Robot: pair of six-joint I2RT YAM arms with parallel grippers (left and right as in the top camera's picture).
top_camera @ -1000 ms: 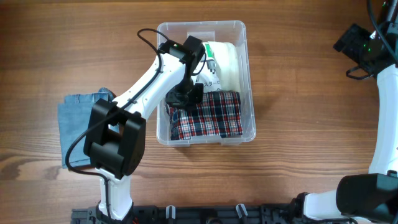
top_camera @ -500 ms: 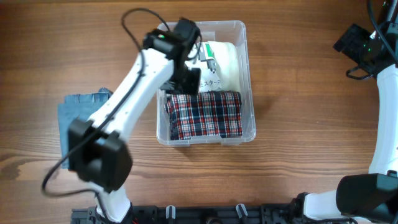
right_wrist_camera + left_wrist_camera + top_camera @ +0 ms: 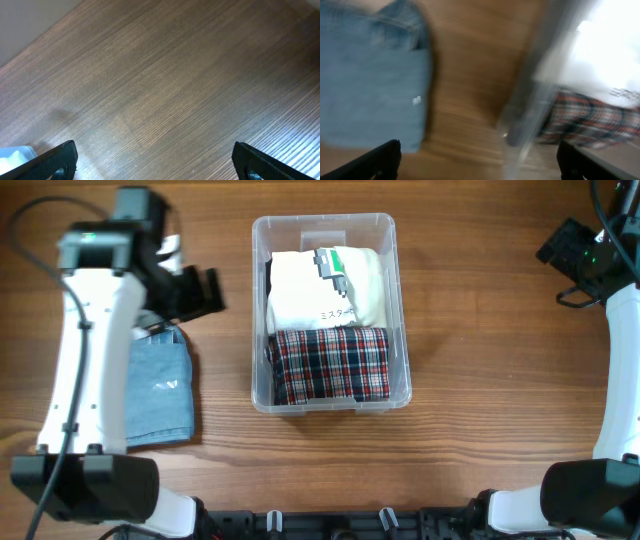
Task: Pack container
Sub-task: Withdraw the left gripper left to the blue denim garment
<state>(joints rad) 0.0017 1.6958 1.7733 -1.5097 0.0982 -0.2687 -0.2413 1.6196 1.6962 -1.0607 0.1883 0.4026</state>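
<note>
- Overhead: the container [image 3: 401,310] is sitting in the middle of the table [image 3: 480,440], upright, with its long side running away from the robot.
- Inside it, a plaid cloth [image 3: 330,365] is lying folded in the near half, and a white folded cloth [image 3: 315,295] with dark print is filling the far half, the two touching edge to edge.
- A small green and grey print [image 3: 334,264] is showing on the white cloth, near the far wall.
- The left gripper [image 3: 197,292] is hanging over bare wood to the left of the container, apart from it and carrying nothing.
- A folded denim piece [image 3: 160,390] is lying on the table on the left side, partly under the left arm.
- The right gripper [image 3: 572,248] is sitting far off at the top right edge; from here I cannot tell how its jaws are standing.
- Left wrist: the picture is smeared, but the left gripper [image 3: 480,164] is showing its jaws spread wide, with nothing between them.
- The denim piece [image 3: 370,75] is filling the left, the container [image 3: 532,117] wall is crossing at the right, and the plaid cloth [image 3: 592,120] is showing behind it.
- Right wrist: the right gripper [image 3: 157,162] is standing released, fingertips at opposite corners, looking down on bare table [image 3: 165,85].
</note>
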